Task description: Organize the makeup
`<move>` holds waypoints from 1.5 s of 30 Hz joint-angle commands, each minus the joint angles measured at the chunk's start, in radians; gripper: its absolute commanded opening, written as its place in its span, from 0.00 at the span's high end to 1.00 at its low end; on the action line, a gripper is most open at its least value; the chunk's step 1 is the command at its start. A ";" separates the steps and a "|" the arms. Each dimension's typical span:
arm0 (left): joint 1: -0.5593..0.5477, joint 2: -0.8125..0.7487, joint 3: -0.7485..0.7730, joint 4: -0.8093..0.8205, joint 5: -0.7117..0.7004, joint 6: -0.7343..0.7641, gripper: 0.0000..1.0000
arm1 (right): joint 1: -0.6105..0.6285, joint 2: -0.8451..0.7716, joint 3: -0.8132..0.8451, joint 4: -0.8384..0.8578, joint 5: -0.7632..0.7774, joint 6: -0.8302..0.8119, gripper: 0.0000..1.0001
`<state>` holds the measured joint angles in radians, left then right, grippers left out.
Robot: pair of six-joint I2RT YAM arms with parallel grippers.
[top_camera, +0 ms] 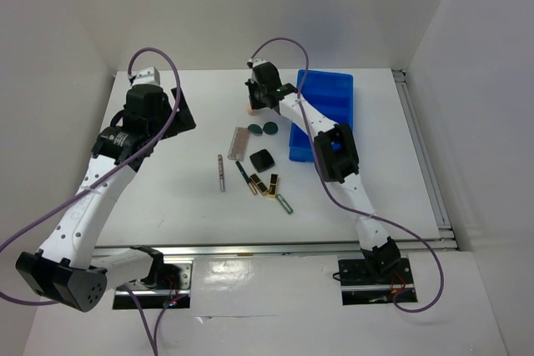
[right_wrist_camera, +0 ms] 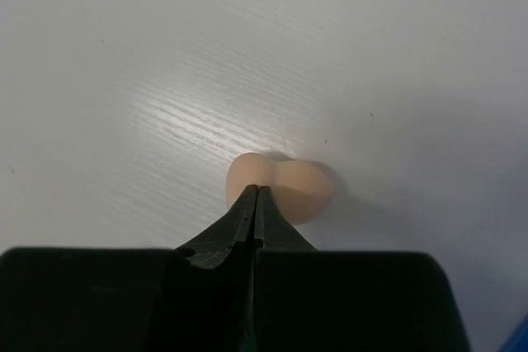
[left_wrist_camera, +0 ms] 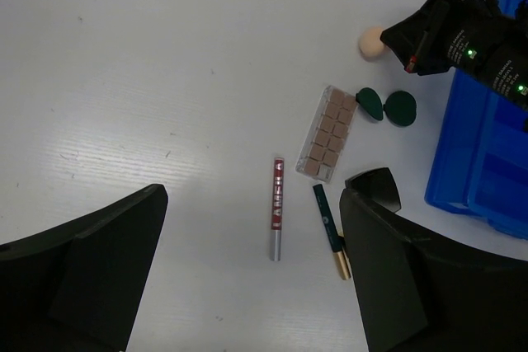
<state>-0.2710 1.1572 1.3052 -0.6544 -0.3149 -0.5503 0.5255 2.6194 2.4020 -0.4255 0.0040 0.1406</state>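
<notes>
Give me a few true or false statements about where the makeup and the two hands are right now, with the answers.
1. The left hand is open. True.
2. The sponge lies in the bin. False: it lies on the table, outside the bin.
3. Two green pads lie beside the palette. True.
4. The right hand has its jaws wide apart. False: they are shut, tips at the sponge.
5. The compact sits on the palette. False: it lies on the table, apart from it.
</notes>
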 commanded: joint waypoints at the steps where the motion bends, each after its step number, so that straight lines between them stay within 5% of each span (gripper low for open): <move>1: 0.001 -0.001 0.002 0.021 0.020 0.000 0.00 | 0.004 -0.154 -0.032 0.074 -0.012 0.001 1.00; 11: 0.001 0.009 0.002 0.021 0.030 0.000 0.00 | 0.004 -0.280 -0.067 0.056 0.028 0.001 1.00; 19: 0.001 0.073 0.012 0.030 0.065 -0.040 0.00 | -0.166 -0.393 -0.132 0.056 0.028 0.062 1.00; 29: -0.017 0.200 0.045 -0.013 0.092 -0.056 0.02 | -0.367 -0.360 -0.175 -0.041 0.037 0.136 1.00; 40: -0.027 0.269 0.088 -0.042 0.154 -0.037 0.01 | -0.420 -0.289 -0.204 -0.061 0.004 0.163 0.99; 42: -0.036 0.269 0.098 -0.051 0.154 -0.037 0.01 | -0.420 -0.277 -0.191 -0.075 0.004 0.163 0.80; 43: -0.036 0.269 0.098 -0.051 0.154 -0.037 0.01 | -0.420 -0.277 -0.191 -0.075 -0.005 0.163 0.53; 45: -0.036 0.269 0.098 -0.051 0.163 -0.037 0.01 | -0.420 -0.308 -0.210 -0.059 -0.006 0.163 0.37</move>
<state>-0.3004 1.4227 1.3617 -0.6930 -0.1726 -0.5827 0.1066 2.3325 2.1925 -0.4965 0.0097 0.3008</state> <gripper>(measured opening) 0.993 0.596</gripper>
